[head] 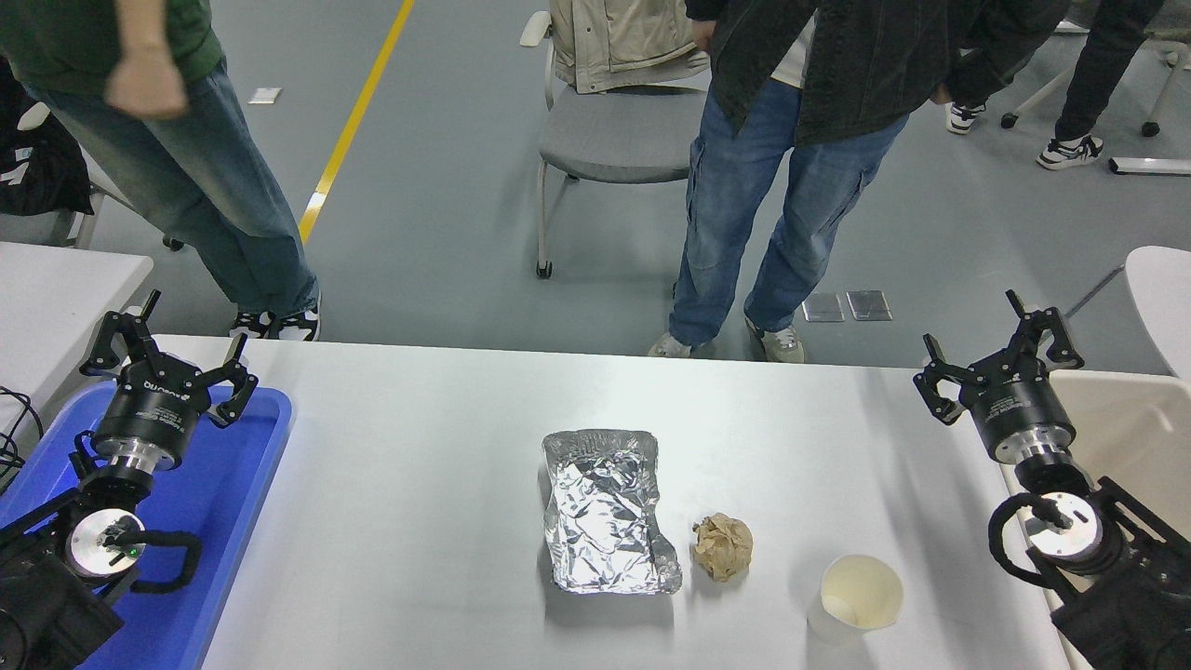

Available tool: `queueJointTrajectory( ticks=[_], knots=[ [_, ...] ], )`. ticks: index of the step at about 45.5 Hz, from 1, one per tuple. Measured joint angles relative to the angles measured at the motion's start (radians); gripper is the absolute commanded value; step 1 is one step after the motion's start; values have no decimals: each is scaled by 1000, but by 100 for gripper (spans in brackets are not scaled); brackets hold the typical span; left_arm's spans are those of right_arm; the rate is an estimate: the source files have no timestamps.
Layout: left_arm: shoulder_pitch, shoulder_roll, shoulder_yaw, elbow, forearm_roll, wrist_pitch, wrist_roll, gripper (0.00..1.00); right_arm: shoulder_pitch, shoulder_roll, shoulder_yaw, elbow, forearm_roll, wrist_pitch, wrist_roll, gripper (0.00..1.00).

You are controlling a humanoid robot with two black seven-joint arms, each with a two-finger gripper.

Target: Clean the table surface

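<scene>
The table surface [428, 437] is a wide white-grey top. On it lie a crumpled foil tray [605, 512] in the middle, a brown paper ball [723, 547] just right of it, and an empty white paper cup [858, 597] near the front right. My right gripper [1003, 349] is open and empty, raised at the table's right edge, well right of the cup. My left gripper [167, 346] is open and empty, parked above the blue tray [233, 521] at the left.
A beige bin [1126, 419] stands under my right arm at the right edge. A smaller white table [56, 279] is at the far left. Two people stand at the far side, with a grey chair [614, 140] between them.
</scene>
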Motion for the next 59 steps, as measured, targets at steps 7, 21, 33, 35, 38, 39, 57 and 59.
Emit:
queueJointTrajectory(
  ticks=[7, 21, 33, 35, 38, 39, 57, 59],
  knots=[
    [0, 0, 0, 0, 0, 0, 0, 100, 5, 2, -8, 0, 0, -1, 0, 100],
    [0, 0, 0, 0, 0, 0, 0, 100, 12, 3, -14, -1, 5, 1, -1, 100],
    [0, 0, 0, 0, 0, 0, 0, 100, 15, 4, -20, 4, 3, -2, -3, 100],
    [0, 0, 0, 0, 0, 0, 0, 100, 16, 4, -21, 8, 3, -2, -3, 100],
    [0, 0, 0, 0, 0, 0, 0, 100, 16, 1, -21, 19, 2, -2, -4, 100],
    [0, 0, 0, 0, 0, 0, 0, 100, 16, -1, -21, 25, 2, -1, -4, 100],
    [0, 0, 0, 0, 0, 0, 0, 100, -15, -133, -89, 201, -28, -85, -8, 100],
    [0, 0, 0, 0, 0, 0, 0, 100, -21, -164, -103, 246, -35, -112, -9, 100]
  ],
)
